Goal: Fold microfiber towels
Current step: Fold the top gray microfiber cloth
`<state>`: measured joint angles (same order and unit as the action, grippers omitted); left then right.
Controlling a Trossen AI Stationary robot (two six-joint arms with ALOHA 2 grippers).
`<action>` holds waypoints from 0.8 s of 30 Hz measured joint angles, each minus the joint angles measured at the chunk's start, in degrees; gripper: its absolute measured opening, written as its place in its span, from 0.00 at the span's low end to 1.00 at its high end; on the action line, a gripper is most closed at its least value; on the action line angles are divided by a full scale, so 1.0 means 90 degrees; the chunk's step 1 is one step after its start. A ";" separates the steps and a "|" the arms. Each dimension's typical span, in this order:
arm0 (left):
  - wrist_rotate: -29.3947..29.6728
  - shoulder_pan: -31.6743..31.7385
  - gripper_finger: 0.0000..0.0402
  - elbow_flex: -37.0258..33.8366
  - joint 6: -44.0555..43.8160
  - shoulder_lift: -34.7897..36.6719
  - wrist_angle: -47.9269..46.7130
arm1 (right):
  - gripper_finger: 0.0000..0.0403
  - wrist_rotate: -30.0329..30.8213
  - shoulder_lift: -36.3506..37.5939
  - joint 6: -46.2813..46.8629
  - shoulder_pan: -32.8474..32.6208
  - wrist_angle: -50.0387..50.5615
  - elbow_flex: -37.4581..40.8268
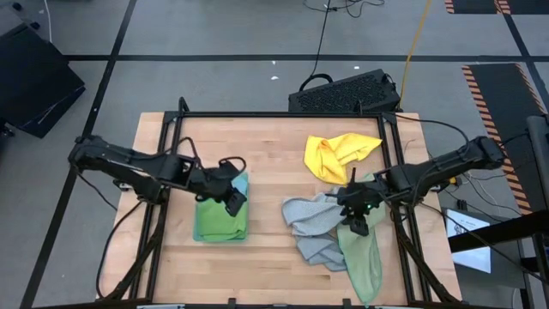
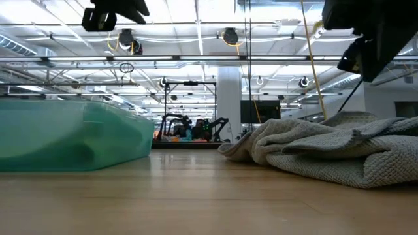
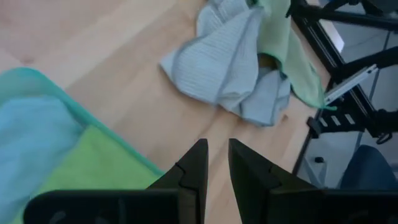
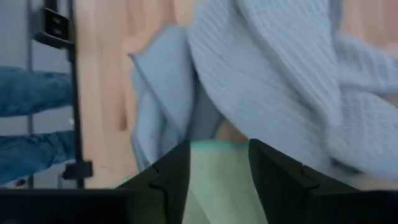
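Note:
A translucent teal bin of microfiber towels (image 1: pixel 220 221), bright green and light blue, sits at the table's left middle. My left gripper (image 3: pixel 217 163) hangs above its right edge, its fingers a narrow gap apart with nothing between them. A crumpled grey towel (image 1: pixel 310 227) lies at right of centre, partly over a pale sage green towel (image 1: pixel 364 257) that runs toward the near edge. A yellow towel (image 1: pixel 337 154) lies bunched farther back. My right gripper (image 4: pixel 217 167) hovers open over the grey and sage towels; in the low view it (image 2: pixel 366 39) is well above them.
Bare wood (image 1: pixel 266 172) separates the bin from the loose towels. Black frame rails (image 1: pixel 390 163) run along the table's sides and far edge. A black slatted box (image 1: pixel 343 93) sits beyond the far edge. A person's legs in jeans (image 4: pixel 31 93) show beside the table.

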<state>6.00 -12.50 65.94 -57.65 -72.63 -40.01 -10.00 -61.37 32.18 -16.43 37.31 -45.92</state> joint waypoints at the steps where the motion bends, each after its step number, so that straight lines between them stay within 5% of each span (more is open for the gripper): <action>1: 0.0005 -0.0067 0.16 0.0105 -0.0022 -0.0110 -0.0026 | 0.41 0.0073 -0.0005 0.0017 -0.0084 -0.0184 0.0016; 10: 0.0014 -0.0547 0.16 0.0895 -0.0218 -0.0814 0.0022 | 0.63 0.1605 -0.0045 0.0138 -0.0848 -0.0448 0.0018; 24: 0.0217 -0.0803 0.16 0.0973 0.0147 -0.0946 0.0092 | 0.52 0.2843 -0.0155 -0.0550 -0.0575 -0.0782 0.0917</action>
<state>7.95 -19.73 74.70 -56.32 -81.14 -39.18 15.59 -62.76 27.23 -21.61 30.27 -37.67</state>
